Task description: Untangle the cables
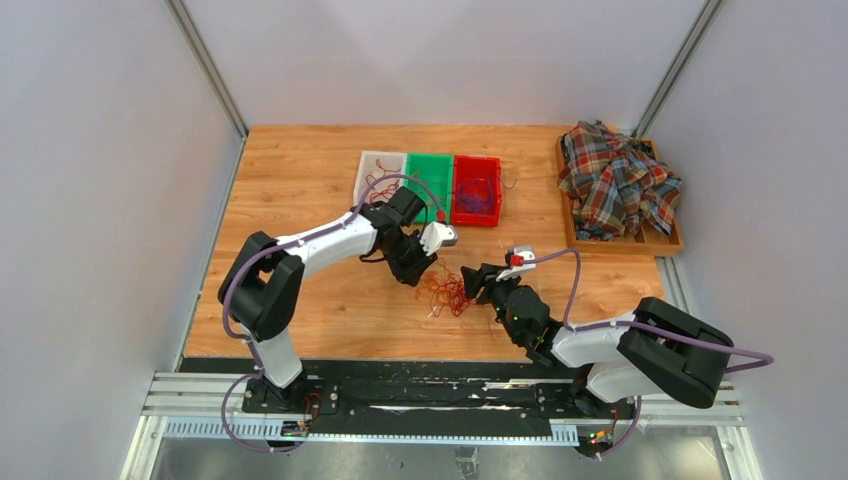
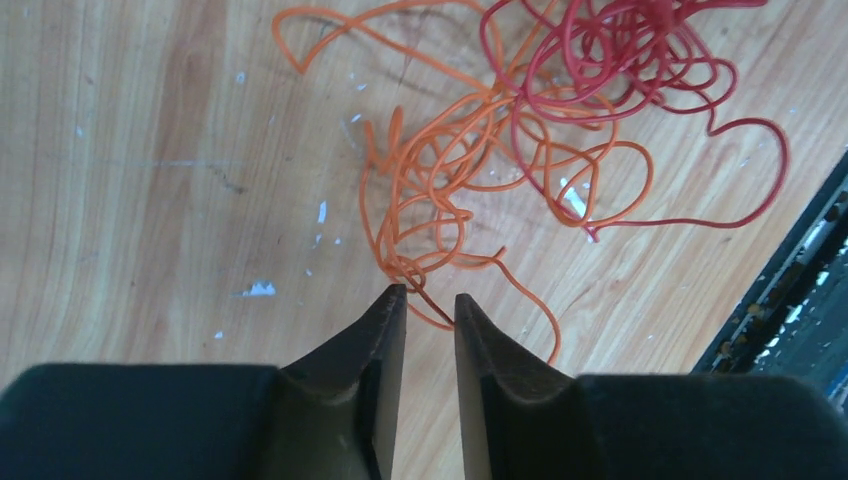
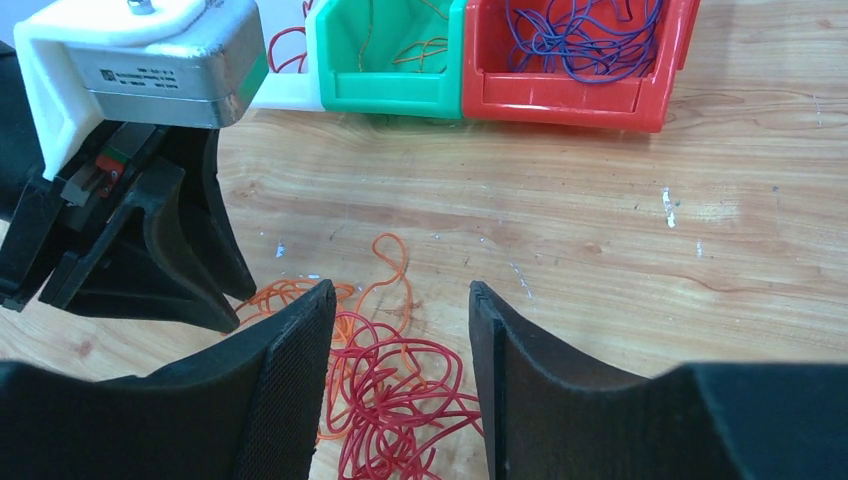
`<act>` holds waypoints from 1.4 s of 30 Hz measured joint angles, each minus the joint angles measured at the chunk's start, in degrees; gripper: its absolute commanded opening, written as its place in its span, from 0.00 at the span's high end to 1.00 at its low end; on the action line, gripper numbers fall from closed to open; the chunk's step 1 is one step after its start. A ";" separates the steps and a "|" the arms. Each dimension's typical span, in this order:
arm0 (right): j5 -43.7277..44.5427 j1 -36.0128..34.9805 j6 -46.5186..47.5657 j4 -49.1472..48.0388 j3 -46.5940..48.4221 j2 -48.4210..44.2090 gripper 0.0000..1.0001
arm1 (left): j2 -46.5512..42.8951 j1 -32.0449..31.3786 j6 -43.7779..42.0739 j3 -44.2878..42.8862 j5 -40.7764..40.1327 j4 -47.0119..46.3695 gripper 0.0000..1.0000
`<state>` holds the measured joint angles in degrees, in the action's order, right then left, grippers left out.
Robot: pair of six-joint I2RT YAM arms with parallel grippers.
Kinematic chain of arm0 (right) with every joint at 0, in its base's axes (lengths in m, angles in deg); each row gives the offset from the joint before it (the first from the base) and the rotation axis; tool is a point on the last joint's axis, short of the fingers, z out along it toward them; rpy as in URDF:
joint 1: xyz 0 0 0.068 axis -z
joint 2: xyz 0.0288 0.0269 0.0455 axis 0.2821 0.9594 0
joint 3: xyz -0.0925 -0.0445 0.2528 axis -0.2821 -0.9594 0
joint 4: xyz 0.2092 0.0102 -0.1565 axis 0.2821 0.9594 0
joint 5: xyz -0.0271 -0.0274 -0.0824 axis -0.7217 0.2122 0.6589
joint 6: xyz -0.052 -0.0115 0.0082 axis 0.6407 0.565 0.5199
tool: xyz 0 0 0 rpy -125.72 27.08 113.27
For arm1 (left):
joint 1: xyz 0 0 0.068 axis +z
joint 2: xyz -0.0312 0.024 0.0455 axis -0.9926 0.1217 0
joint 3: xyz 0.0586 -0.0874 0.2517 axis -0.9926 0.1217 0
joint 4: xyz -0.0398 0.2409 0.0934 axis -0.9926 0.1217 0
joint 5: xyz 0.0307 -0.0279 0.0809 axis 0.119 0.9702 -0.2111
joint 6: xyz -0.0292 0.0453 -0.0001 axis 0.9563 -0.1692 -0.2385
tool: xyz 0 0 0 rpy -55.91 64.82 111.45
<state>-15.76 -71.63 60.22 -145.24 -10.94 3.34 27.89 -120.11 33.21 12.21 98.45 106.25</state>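
Note:
The cables [image 1: 447, 293] lie as a small tangle on the wooden table between the two arms. In the left wrist view an orange cable [image 2: 440, 170] loops beside a red cable [image 2: 600, 60]. My left gripper [image 2: 430, 300] hovers at the orange loops with its jaws narrow but apart. One orange strand runs between the tips and is not pinched. My right gripper [image 3: 400, 290] stands open just above the red cable [image 3: 400, 400], with orange loops [image 3: 290, 295] to its left. Purple cables [image 3: 580, 35] lie in the red bin.
A white bin [image 1: 378, 175], a green bin [image 1: 428, 185] and a red bin [image 1: 476, 190] stand in a row behind the tangle. A plaid shirt [image 1: 620, 185] fills a wooden tray [image 1: 672, 246] at the back right. The left gripper's body [image 3: 150, 230] is close to my right fingers.

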 measured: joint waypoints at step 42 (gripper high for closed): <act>-11.28 -2.05 14.23 4.85 11.41 -8.11 0.17 | -16.17 -0.02 -7.39 -25.38 3.58 24.74 0.99</act>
<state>-27.04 -73.68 74.45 -140.39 0.47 -4.77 11.72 -120.13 25.82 -13.17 102.03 130.99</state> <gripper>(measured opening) 0.833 0.011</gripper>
